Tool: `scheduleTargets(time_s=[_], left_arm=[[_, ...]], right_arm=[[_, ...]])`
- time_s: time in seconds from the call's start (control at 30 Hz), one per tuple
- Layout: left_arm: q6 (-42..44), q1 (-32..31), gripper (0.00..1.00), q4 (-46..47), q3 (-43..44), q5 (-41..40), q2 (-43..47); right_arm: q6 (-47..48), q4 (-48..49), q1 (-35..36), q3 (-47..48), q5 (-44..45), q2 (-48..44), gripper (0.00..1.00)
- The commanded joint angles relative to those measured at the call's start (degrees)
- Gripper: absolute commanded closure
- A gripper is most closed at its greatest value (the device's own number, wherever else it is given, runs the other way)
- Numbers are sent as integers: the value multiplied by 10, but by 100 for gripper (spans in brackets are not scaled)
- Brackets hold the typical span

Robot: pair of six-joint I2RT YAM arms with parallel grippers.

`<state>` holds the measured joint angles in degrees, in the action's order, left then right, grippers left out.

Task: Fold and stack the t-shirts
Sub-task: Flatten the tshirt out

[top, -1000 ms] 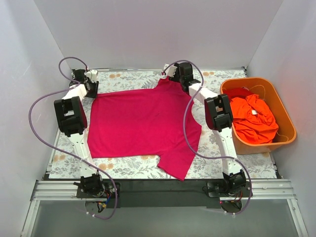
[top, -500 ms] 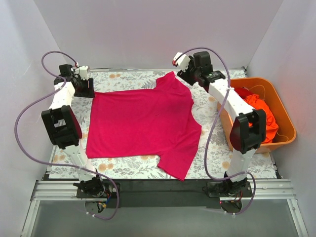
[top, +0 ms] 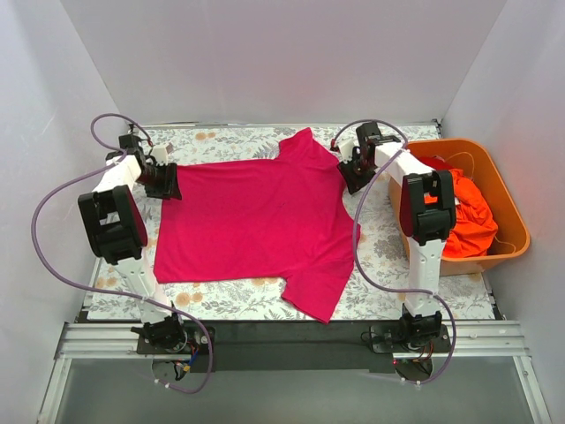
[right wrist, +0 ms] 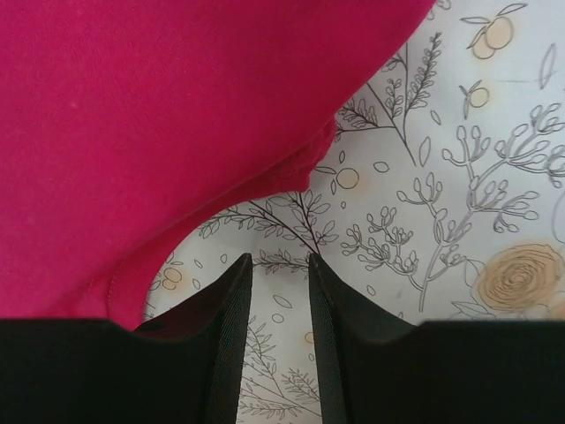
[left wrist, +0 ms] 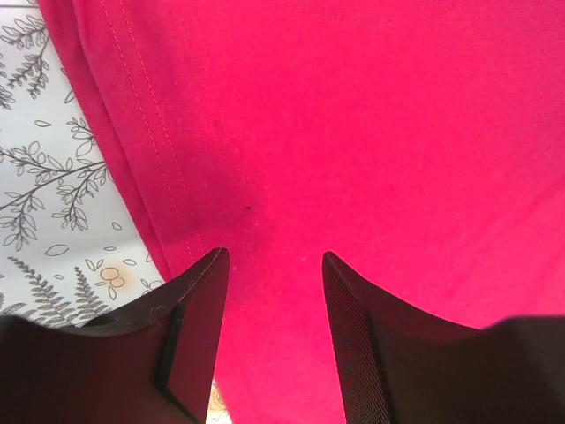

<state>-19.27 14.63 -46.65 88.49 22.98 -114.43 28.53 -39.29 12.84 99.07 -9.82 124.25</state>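
Currently the left end effector [left wrist: 272, 256] gapes empty over the magenta t-shirt [top: 256, 221]; the right end effector [right wrist: 279, 258], narrowly parted, hovers over the table [right wrist: 424, 177].

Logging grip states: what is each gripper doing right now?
Left gripper: open, empty, over the magenta-pink cloth t-shirt.
Right gripper: narrowly open, empty.

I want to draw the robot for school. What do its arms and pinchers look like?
The left arm and right arm are white tubes joined by chunky black boxes. A thin purple cable loops along each one. The left gripper and right gripper each have two flat black fingers with ribbed inner faces. No markings are readable.
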Motion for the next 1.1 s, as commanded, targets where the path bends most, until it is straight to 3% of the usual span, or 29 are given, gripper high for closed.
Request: scheduleTargets(time_s=[0.0,0.1,0.27,0.5,0.7,0.9,1.03,1.07], left_arm=[[-15,-1,55,-5,5,1,-2],[-16,-3,55,-4,5,-8,-8],[-13,-3,55,2,-2,-24,-17],[-21,-3,55,11,3,-29,-33],[-30,-3,55,15,4,-40,-52],[-43,-3,55,26,-2,-57,-64],[-45,-3,63,33,-12,-94,-72],[-45,-3,69,36,-19,-101,-72]], right_arm=[[-17,-15,1,56,-25,5,62],[-18,-14,-3,76,-28,25,61],[-15,-16,-3,78,-61,24,48],[-4,-16,-3,96,-62,46,47],[-6,-11,-5,134,-56,78,58],[13,-13,-11,116,-25,82,79],[38,-13,-16,95,19,58,86],[41,-13,-19,94,27,54,88]])
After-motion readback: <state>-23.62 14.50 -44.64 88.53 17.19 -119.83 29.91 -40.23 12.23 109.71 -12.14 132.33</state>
